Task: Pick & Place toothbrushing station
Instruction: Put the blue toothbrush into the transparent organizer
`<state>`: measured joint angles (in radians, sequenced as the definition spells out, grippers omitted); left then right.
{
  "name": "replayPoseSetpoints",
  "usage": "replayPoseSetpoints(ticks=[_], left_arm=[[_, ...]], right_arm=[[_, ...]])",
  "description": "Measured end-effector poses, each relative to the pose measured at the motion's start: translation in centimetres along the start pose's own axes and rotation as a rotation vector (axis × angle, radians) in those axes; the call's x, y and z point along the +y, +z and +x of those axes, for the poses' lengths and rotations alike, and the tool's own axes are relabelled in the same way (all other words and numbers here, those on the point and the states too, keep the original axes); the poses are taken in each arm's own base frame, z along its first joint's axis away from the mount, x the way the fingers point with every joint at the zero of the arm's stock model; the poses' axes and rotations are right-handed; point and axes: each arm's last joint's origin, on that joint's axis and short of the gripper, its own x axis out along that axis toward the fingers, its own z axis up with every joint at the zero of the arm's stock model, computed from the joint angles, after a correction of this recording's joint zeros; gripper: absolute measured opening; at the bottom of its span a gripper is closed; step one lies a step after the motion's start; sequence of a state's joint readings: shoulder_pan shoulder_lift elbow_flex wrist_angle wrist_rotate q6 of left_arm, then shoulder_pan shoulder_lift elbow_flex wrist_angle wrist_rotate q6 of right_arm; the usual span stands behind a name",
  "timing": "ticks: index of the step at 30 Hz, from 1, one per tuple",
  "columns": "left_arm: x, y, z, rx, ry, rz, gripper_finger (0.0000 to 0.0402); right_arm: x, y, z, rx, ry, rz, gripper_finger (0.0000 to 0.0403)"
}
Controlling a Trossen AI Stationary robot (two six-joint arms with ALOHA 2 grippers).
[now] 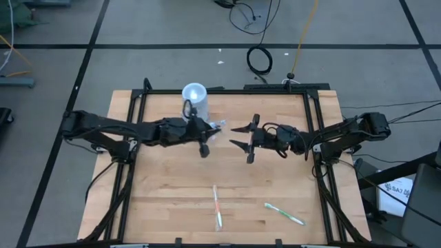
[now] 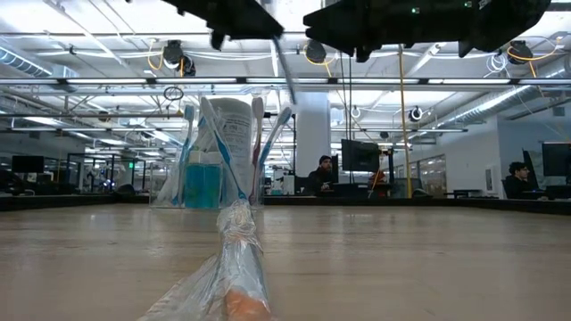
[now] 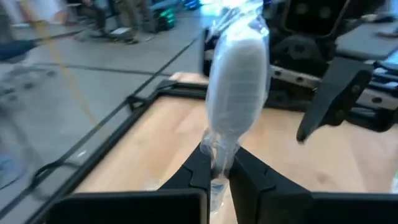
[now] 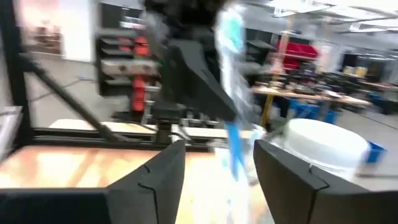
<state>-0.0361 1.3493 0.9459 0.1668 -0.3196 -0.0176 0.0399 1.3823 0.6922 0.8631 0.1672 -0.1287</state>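
The toothbrushing station (image 1: 194, 98), a clear cylinder with a pale round top (image 4: 323, 146), stands on its base at the table's far middle. In the low view, the station (image 2: 234, 134) holds toothbrushes. Just near of it my left gripper (image 1: 205, 138) is shut on a toothbrush in a clear wrapper (image 3: 236, 81), raised above the table. To its right my right gripper (image 1: 232, 136) stands open, facing that toothbrush (image 4: 233, 143) and apart from it. My left gripper pinches the wrapped toothbrush between its two fingers around the middle. The fingers come about level from the table's left. The toothbrush sticks out past the fingertips and is lifted clear of the table.
Two more toothbrushes (image 1: 217, 207) (image 1: 284, 213) lie on the wood near the table's front edge; one in a wrapper (image 2: 241, 259) fills the low view's foreground. Black frame rails (image 1: 131, 138) run along the table's left and right sides. People sit in the room beyond.
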Motion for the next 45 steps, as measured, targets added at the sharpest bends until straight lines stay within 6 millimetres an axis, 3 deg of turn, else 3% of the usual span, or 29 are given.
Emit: replayPoseSetpoints(ticks=[7, 12, 23, 28, 37, 45], left_arm=[[0.7, 1.1, -3.3, 0.028, 0.184, -0.003, 0.0037], [1.5, 0.3, -3.7, 0.104, 0.317, -0.043, 0.0028], [2.1, -4.8, 1.6, 0.330, 0.352, -0.076, 0.0032], [2.7, -6.4, 3.1, 0.383, 0.367, -0.092, 0.0032], [4.0, -7.4, 4.1, 0.435, 0.328, -0.151, 0.0055], [4.5, -7.0, 4.0, 0.427, 0.293, -0.145, 0.0057]], right_arm=[[-0.2, -0.4, 0.0, 0.050, -0.068, -0.001, 0.0201], [-0.2, -0.4, 0.0, 0.046, -0.067, 0.000, 0.0203], [-0.2, -0.4, 0.0, 0.046, -0.064, 0.004, 0.0205], [-0.2, -0.4, 0.0, 0.046, -0.064, 0.004, 0.0203], [-0.2, -0.4, 0.0, 0.051, -0.063, 0.003, 0.0201], [-0.2, -0.5, 0.0, 0.052, -0.062, 0.003, 0.0201]])
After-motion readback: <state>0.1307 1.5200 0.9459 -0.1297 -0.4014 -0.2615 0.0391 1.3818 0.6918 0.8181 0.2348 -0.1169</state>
